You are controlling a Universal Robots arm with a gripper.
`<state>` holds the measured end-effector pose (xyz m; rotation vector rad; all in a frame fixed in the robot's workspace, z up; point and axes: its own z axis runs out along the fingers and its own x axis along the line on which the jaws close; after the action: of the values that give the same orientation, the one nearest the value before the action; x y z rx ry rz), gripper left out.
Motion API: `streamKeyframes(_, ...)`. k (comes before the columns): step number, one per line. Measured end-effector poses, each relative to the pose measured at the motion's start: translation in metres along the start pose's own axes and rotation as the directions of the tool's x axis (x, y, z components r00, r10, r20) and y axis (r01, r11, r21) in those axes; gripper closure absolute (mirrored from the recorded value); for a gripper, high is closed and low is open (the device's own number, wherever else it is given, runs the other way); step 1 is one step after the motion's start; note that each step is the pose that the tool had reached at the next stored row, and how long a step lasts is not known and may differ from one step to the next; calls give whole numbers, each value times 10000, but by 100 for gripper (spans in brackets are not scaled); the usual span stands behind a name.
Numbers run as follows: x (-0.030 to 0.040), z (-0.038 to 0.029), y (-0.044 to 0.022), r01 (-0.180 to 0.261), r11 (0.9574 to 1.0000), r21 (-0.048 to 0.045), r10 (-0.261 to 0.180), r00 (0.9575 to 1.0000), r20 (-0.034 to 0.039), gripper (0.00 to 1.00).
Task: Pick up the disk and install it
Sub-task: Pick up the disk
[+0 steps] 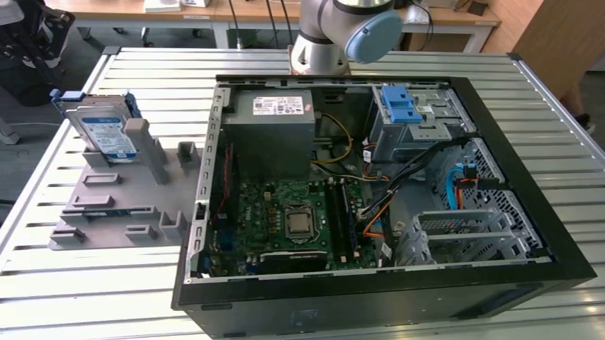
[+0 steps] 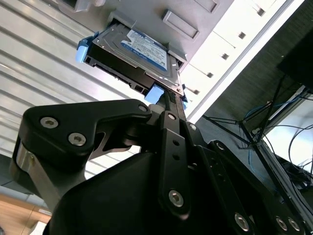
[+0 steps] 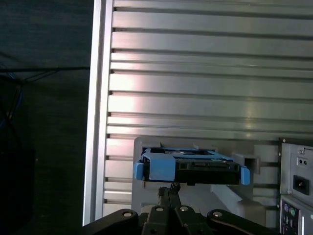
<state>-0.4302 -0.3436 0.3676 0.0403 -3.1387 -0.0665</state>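
You are looking at the disk [image 1: 102, 127] standing on edge in the grey holder [image 1: 113, 202], which is sitting on the counter [image 1: 85, 297] at about nine o'clock from the open computer case [image 1: 378, 301] in the exterior view. Nothing is gripping it, so the pick-up is not yet done. In the first wrist view the tool [image 3: 170, 188] is pointing at the disk's exposed edge, near the middle of its blue carrier frame, and its fingers are looking drawn together with nothing between them. You are not getting a clear read on whether the tips are touching the frame or hanging apart from it. The main risk, as I am judging it, is that fingers this close together are going to butt onto the edge rather than straddle it, pushing the disk down into the holder or tipping it against the grey posts. A grip landing only on the plastic frame is likely to flex or slip, since the frame is giving less firm purchase than the metal body. A pull that is not running straight along the slot is liable to jam the disk and drag the holder across the counter. Inside the case, the drive cage [image 1: 416, 124] is sitting at about one o'clock, with loose cables [image 1: 416, 166] trailing just below it. These could snag a carried disk.
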Motion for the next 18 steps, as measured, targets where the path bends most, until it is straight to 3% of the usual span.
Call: streamKeyframes(18,0,0,0,492,9988,0,-492,9988,-21,89)
